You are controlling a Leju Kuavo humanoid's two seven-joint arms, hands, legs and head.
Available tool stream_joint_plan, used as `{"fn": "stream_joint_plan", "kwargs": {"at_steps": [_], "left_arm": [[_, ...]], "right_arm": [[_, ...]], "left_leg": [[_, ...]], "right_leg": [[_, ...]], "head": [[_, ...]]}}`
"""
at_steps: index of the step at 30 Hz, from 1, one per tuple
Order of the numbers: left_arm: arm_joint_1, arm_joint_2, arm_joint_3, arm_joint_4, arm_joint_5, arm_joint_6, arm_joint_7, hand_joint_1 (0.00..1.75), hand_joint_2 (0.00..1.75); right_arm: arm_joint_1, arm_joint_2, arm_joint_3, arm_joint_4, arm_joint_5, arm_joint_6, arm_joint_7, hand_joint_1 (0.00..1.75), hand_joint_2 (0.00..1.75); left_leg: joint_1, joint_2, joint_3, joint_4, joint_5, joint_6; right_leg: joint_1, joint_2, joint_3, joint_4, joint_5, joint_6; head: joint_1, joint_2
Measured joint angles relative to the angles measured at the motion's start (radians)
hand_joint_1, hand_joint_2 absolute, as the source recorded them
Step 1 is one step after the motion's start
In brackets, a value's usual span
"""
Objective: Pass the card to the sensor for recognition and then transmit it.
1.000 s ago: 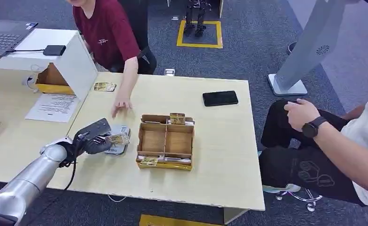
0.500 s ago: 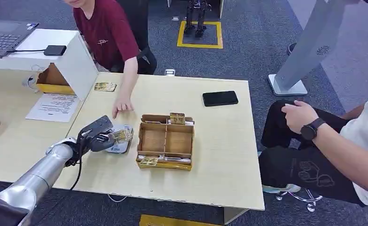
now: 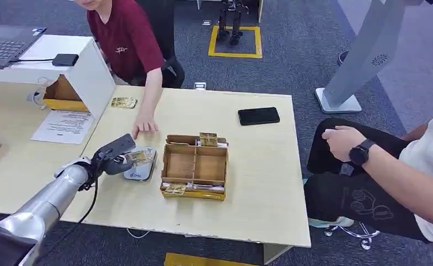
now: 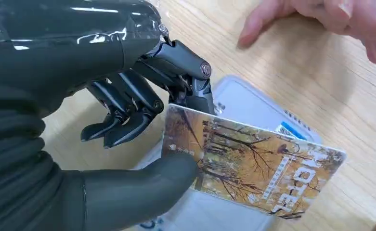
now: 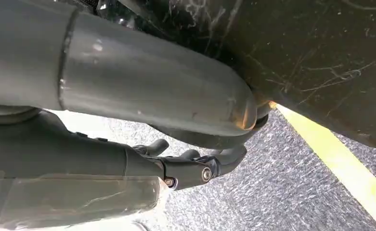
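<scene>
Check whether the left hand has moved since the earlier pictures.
Yes. The left hand, holding the autumn-print card, shifted toward the brown divided cardboard box.

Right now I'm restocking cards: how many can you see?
4: one card pinched in the left hand over the sensor, one on the table by the white stand, two at the box's far and near edges. More may be hidden.
</scene>
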Motion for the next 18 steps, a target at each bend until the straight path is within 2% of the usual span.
{"fn": "stream_joint_plan", "kwargs": {"at_steps": [6,18], "left_arm": [[-0.022,-0.014,0.0,0.039,-0.055,0.04,0.011,1.75,1.75],[-0.04,-0.046,0.001,0.089,-0.163,0.053,0.037,1.75,1.75]], "right_arm": [[-0.001,0.0,0.005,0.0,-0.009,0.001,0.0,0.0,0.0],[-0.005,0.0,0.025,0.0,-0.027,0.005,0.005,0.0,0.0]], "left_leg": [[0.0,0.0,0.001,0.0,0.0,0.0],[0.0,-0.002,0.008,-0.001,0.0,0.0]], "right_leg": [[0.0,0.0,0.001,0.0,0.0,0.0],[0.0,-0.002,0.008,0.0,-0.001,0.0]], "head": [[0.0,0.0],[0.0,0.0]]}}
